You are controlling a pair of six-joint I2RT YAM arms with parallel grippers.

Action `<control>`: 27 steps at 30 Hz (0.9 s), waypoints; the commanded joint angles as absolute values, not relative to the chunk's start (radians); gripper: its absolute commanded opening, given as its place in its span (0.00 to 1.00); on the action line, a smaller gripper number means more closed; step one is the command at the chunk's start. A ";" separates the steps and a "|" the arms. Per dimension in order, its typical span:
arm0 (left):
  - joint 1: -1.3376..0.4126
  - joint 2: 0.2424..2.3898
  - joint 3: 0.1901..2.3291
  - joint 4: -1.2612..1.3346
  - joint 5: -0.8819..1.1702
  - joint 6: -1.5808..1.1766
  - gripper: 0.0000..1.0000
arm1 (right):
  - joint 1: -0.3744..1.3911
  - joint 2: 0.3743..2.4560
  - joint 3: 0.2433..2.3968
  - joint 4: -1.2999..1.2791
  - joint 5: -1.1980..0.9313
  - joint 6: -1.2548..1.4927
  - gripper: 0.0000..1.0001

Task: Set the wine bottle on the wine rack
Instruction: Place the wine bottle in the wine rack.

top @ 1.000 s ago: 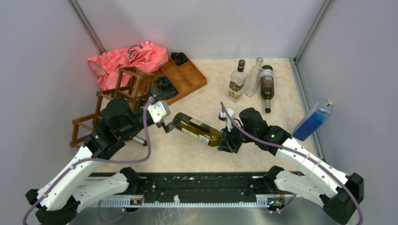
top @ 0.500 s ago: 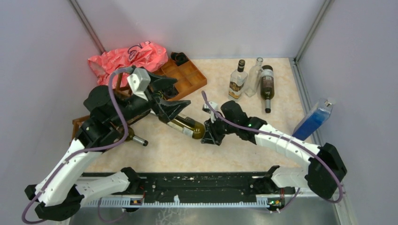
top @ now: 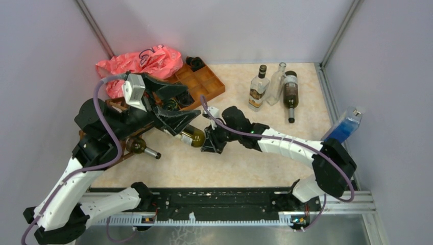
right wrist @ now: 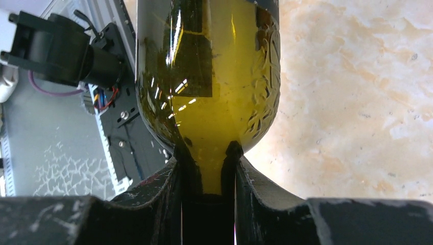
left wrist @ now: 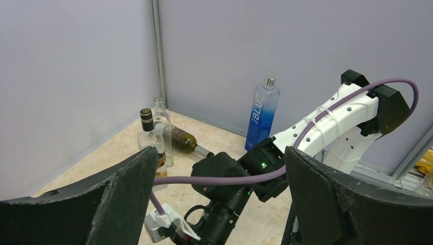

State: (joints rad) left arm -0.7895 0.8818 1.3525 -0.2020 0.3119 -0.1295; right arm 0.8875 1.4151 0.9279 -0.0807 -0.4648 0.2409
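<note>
The wine bottle (top: 187, 136) is olive green with a pale label. It lies tilted, its far end hidden under my left gripper next to the wine rack (top: 113, 103). The rack is dark brown and mostly hidden by my left arm. Another bottle (top: 139, 146) lies in its lower cell, neck sticking out. My right gripper (top: 210, 142) is shut on the bottle's narrow end, as the right wrist view shows (right wrist: 209, 176), with the green glass (right wrist: 209, 76) filling that view. My left gripper (top: 190, 104) is open and empty above the bottle. Its fingers (left wrist: 122, 199) are spread wide.
A pink bag (top: 138, 64) and an orange-brown compartmented tray (top: 204, 81) sit behind the rack. A labelled bottle (top: 258, 89), a clear bottle (top: 277, 81) and a lying dark bottle (top: 290, 93) are at the back right. A blue bottle (top: 341, 128) leans on the right wall.
My left gripper rose up and back. My right arm carried the bottle leftward toward the rack.
</note>
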 commanded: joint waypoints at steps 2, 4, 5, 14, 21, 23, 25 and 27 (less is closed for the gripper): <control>-0.786 0.887 1.366 -0.198 0.305 -0.110 0.99 | 0.909 1.451 1.071 0.152 -0.461 0.265 0.00; -0.786 0.885 1.367 -0.198 0.300 -0.102 0.99 | 0.912 1.478 1.080 0.171 -0.459 0.278 0.00; -0.787 0.884 1.370 -0.201 0.292 -0.095 0.99 | 0.915 1.490 1.087 0.179 -0.459 0.282 0.00; -0.786 0.902 1.398 -0.233 0.256 -0.056 0.99 | 0.933 1.581 1.161 0.204 -0.466 0.305 0.00; -0.787 0.894 1.394 -0.237 0.232 -0.047 0.99 | 0.974 1.630 1.212 0.206 -0.470 0.312 0.00; -0.786 0.893 1.393 -0.238 0.229 -0.046 0.99 | 0.980 1.645 1.227 0.209 -0.472 0.317 0.00; -0.787 0.891 1.391 -0.240 0.227 -0.046 0.99 | 0.985 1.662 1.244 0.206 -0.467 0.322 0.00; -0.787 0.889 1.387 -0.240 0.228 -0.045 0.99 | 0.988 1.676 1.261 0.198 -0.462 0.326 0.00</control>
